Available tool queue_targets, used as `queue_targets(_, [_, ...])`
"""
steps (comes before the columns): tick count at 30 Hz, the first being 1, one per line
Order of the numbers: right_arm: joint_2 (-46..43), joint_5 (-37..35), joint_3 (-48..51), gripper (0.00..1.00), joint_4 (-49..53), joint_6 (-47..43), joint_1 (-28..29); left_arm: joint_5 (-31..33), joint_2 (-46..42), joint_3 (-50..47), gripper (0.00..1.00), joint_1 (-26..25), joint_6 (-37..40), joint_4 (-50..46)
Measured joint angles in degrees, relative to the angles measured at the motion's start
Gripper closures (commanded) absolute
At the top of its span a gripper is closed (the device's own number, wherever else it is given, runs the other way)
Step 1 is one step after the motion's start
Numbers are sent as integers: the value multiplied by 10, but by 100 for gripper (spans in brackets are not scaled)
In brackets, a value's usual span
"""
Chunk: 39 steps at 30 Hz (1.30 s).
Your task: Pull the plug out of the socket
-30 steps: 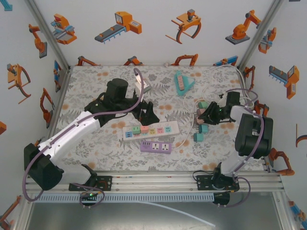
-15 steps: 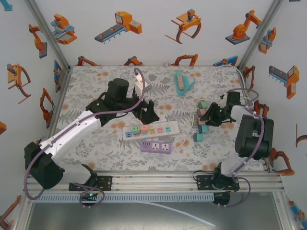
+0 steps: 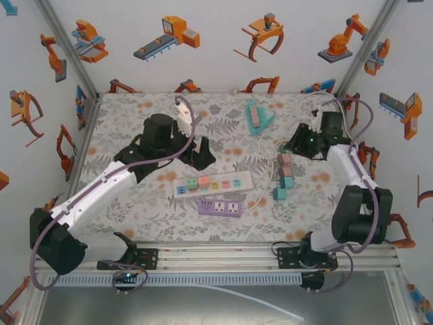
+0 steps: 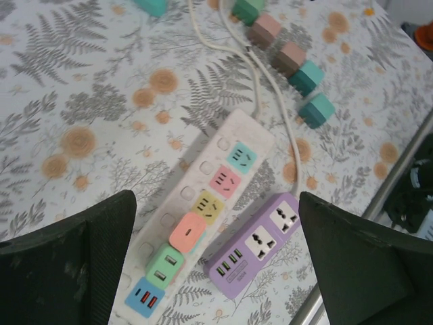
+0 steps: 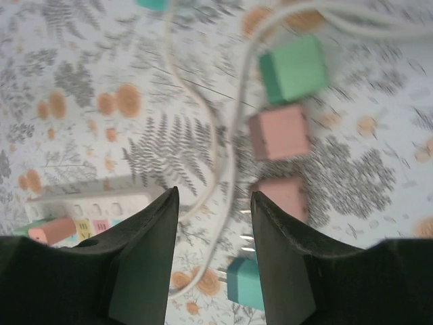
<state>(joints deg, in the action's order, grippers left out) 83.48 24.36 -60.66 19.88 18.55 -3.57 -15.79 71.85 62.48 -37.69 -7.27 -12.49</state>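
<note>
Right arm, change: has swung back from the loose adapter cubes (image 3: 284, 169) toward 12 o'clock; the right pincer (image 3: 295, 141) now hangs over the far right of the tabletop (image 3: 128, 115), at about 1 o'clock from the cubes.
Left arm, change: has drifted a little toward 10 o'clock; the left pincer (image 4: 215, 203) now hovers just beyond the strip.
Right pincer, state: jaws part-way apart, bare tabletop and cable showing between them, nothing held.
Left pincer, state: jaws spread wide, nothing between them, touching nothing.
Plug, place: the salmon-pink plug (image 4: 191, 232) sits seated in the white power strip (image 4: 201, 170), near the middle of the tabletop, second position from the strip's 9 o'clock end in the top view, with a green block just beside it toward that end.
Neighbour: a purple power strip (image 4: 260, 250) lies just beside the white one, on its 5 o'clock side in the top view.
Meaning for the task: the plug is not yet pulled. With the right pincer withdrawn and empty, the left pincer is the nearer one, but the right one looks the likelier to make the grasp.
Strip, long axis: roughly 9 to 3 o'clock in the top view, the 3 o'clock end tipped slightly away; 7 to 1 o'clock in the left wrist view.
Plug, pointing: its body stands up from the strip's face, toward the overhead camera; its rounded top shows no clearly longer side.
Pull direction, judged: straight up off the face, across the strip's long axis.
</note>
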Motion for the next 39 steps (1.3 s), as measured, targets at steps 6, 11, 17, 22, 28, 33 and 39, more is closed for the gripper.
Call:
queue_targets(6, [-37, -3, -23, 55, -75, -94, 157, 69, -49, -60, 3, 76, -89, 10])
queue_targets(11, [-41, 8, -22, 44, -129, -242, 286, 108, -84, -98, 3, 125, -144, -11])
queue_targets(17, [-15, 31, -35, 35, -119, -389, 383, 119, -116, -153, 3, 182, -214, -38])
queue_targets(22, [46, 46, -75, 32, -63, -501, 449, 115, -117, -184, 3, 202, -255, -65])
queue_targets(28, [123, 52, -111, 33, -16, -581, 498, 103, -109, -203, 3, 205, -272, -85])
queue_targets(33, [181, 59, -134, 40, -2, -603, 502, 89, -97, -217, 3, 205, -278, -88])
queue_targets(39, [218, 76, -148, 48, 13, -621, 502, 70, -82, -225, 3, 205, -280, -88])
